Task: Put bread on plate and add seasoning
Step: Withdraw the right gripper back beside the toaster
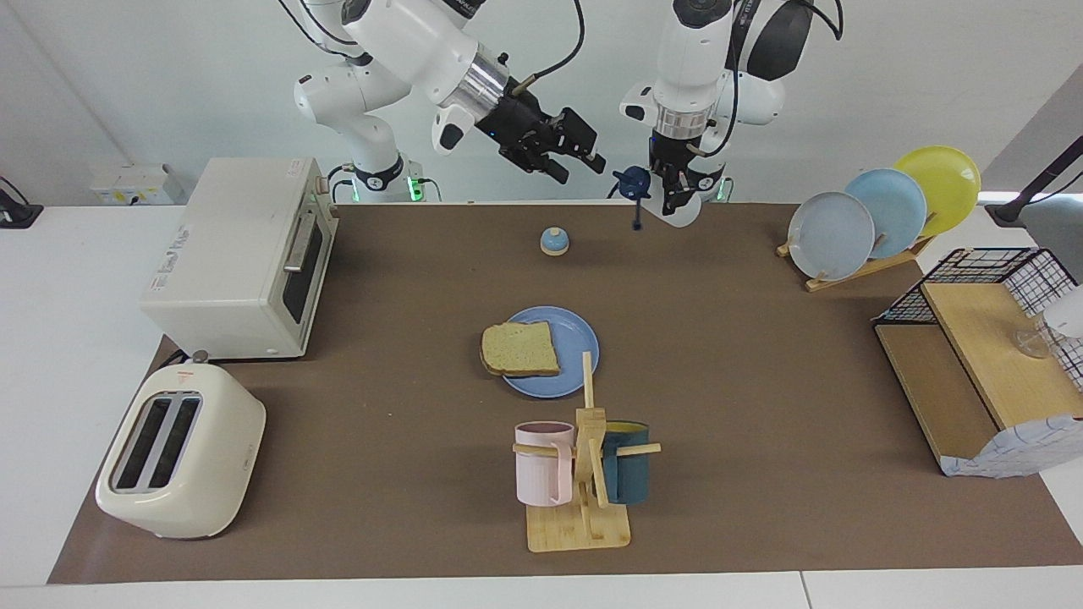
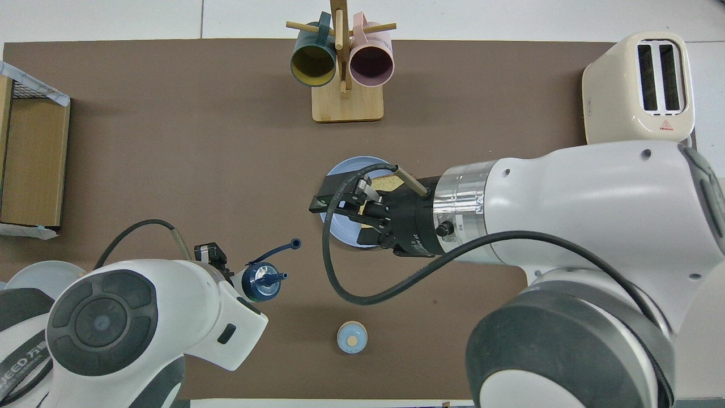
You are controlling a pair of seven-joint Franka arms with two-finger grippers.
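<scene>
The bread [image 1: 520, 348] lies on the blue plate [image 1: 574, 338] in the middle of the table, its crust over the rim toward the right arm's end. My left gripper [image 1: 674, 201] is shut on the whitish seasoning [image 1: 633, 179] bottle, held tilted in the air over the table's edge by the robots. The bottle's small nozzle lid [image 1: 636, 224] dangles from its strap [image 2: 294, 243]. My right gripper [image 1: 578, 155] hangs open and empty beside the dark blue cap [image 2: 263, 281]. In the overhead view the right gripper [image 2: 335, 198] covers part of the plate [image 2: 341, 170] and the bread [image 2: 388, 182].
A blue-domed bell [image 1: 554, 241] stands between plate and robots. A mug rack [image 1: 584, 474] is farther out than the plate. Oven [image 1: 245, 254] and toaster [image 1: 182, 461] sit at the right arm's end. A plate rack [image 1: 880, 211] and a shelf [image 1: 990, 364] stand at the left arm's end.
</scene>
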